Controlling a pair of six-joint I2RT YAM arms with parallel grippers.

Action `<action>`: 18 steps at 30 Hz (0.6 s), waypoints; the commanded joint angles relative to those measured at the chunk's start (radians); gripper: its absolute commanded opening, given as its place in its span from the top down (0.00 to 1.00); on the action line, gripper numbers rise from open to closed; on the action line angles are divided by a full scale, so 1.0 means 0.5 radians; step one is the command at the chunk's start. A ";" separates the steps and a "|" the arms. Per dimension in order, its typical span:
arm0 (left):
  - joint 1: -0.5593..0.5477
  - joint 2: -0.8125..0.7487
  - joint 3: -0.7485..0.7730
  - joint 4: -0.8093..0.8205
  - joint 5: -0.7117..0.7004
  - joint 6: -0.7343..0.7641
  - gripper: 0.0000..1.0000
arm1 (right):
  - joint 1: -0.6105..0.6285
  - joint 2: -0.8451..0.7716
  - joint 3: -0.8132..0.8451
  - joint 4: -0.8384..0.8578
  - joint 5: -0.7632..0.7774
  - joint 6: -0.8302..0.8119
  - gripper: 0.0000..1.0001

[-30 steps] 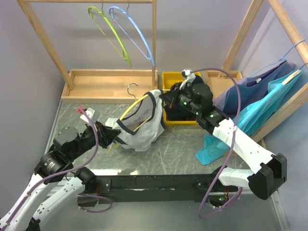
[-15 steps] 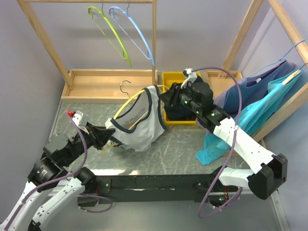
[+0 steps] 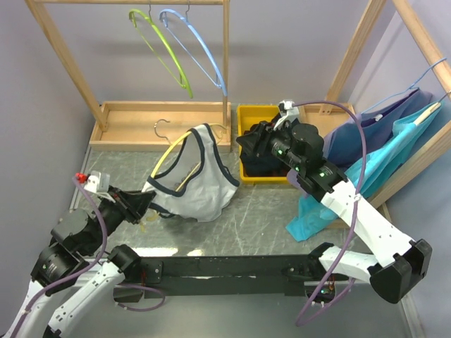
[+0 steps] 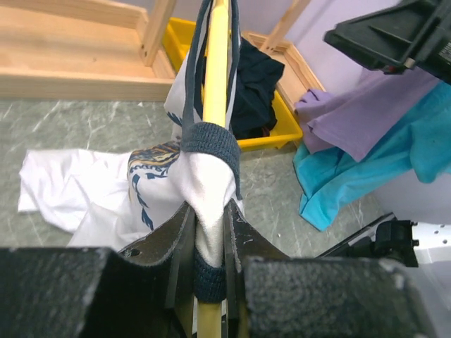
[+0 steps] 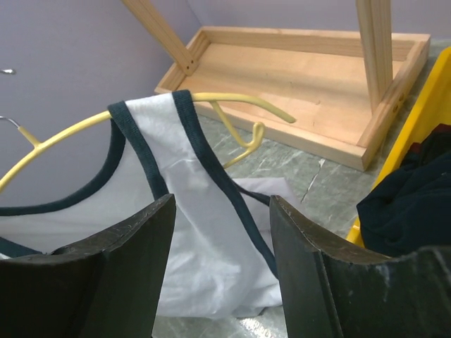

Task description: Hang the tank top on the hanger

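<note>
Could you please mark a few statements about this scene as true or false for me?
The left hand clamps the yellow hanger and tank top fabric together. True.
The right hand grips the tank top. False: its fingers are spread open, closed on nothing.
A navy-trimmed strap lies over the hanger's arm. True.
The yellow hanger hangs beside the other hangers. False: the lime-green hanger and light-blue hanger hang on the wooden rail; the left hand holds the yellow one lower down.
The yellow bin holds a dark garment. True.
</note>
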 commanded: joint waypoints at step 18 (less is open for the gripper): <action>0.008 0.725 0.888 0.245 -1.345 0.424 0.99 | 0.032 -0.055 0.156 -0.212 0.107 -0.052 0.36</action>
